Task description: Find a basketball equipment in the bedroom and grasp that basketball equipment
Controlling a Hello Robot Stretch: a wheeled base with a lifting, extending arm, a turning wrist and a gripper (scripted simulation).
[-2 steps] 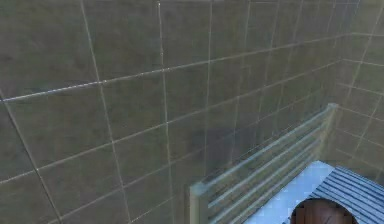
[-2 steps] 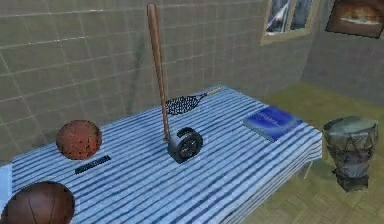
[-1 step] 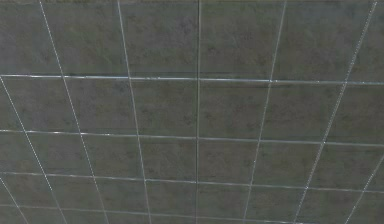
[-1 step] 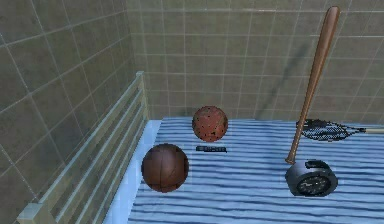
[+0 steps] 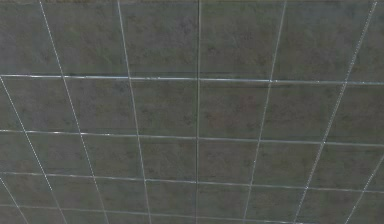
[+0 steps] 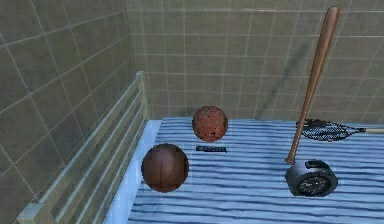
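Observation:
Two round balls lie on a blue-and-white striped bed [image 6: 245, 195] in the arm side view. The nearer one is a dark brown basketball [image 6: 165, 167] with faint seams, close to the bed's left edge. Farther back sits a speckled orange-red ball [image 6: 210, 122], apart from the first. Between them, a little to the right, lies a small flat dark thing [image 6: 211, 149].
A wooden baseball bat [image 6: 315, 80] stands leaning at the right, with a racket [image 6: 335, 130] flat behind it and a round dark clock [image 6: 311, 178] in front. A slatted olive rail [image 6: 100, 150] borders the bed's left side. The forward view faces a grey tiled surface [image 5: 190, 110].

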